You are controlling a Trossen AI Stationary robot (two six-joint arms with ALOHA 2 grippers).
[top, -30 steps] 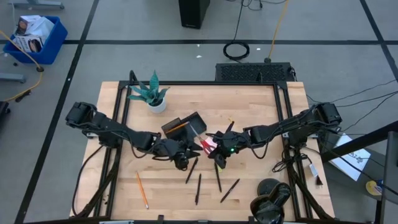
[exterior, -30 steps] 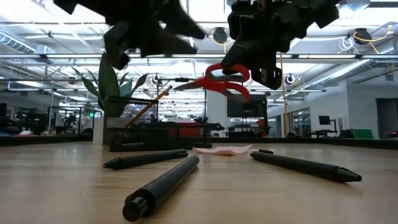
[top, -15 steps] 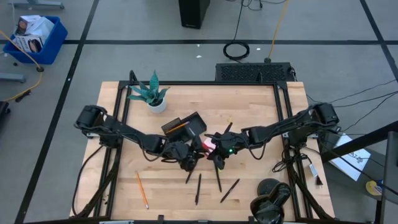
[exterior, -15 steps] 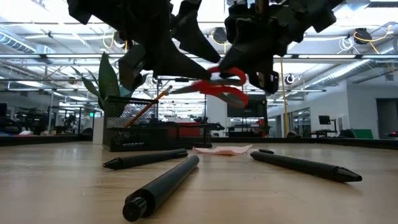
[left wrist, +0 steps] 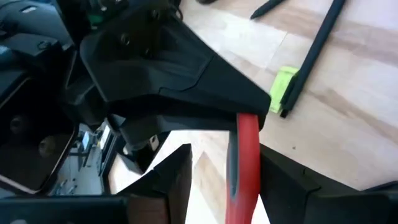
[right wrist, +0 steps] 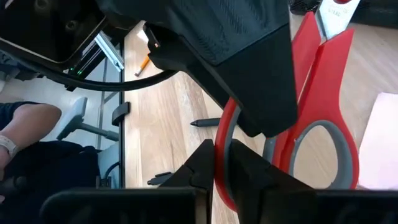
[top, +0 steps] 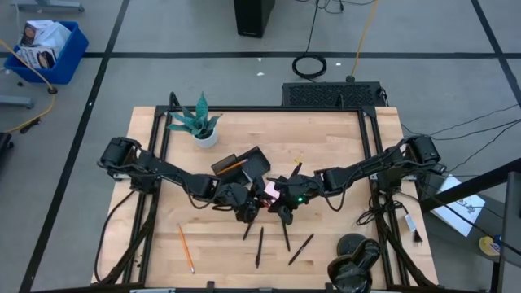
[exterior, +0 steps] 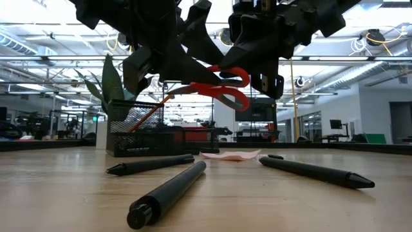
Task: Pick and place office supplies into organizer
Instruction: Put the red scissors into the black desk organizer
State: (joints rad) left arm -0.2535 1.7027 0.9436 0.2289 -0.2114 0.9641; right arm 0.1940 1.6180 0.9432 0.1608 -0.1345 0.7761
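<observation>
Scissors (exterior: 219,87) midair, blades hidden, right pincer (exterior: 254,67) pinching handle, left pincer (exterior: 187,61) spread around them.

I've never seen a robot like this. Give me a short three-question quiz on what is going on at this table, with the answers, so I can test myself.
1. True or false: the red-handled scissors are lying on the table.
2. Which pincer is shut on a scissor handle loop: A, the left pincer, or B, the right pincer?
3. Fill in: an orange ______ leans out of the black mesh organizer.

Key:
1. False; they are held in the air between both pincers.
2. B; the left pincer is around the scissors but wider.
3. pencil
</observation>
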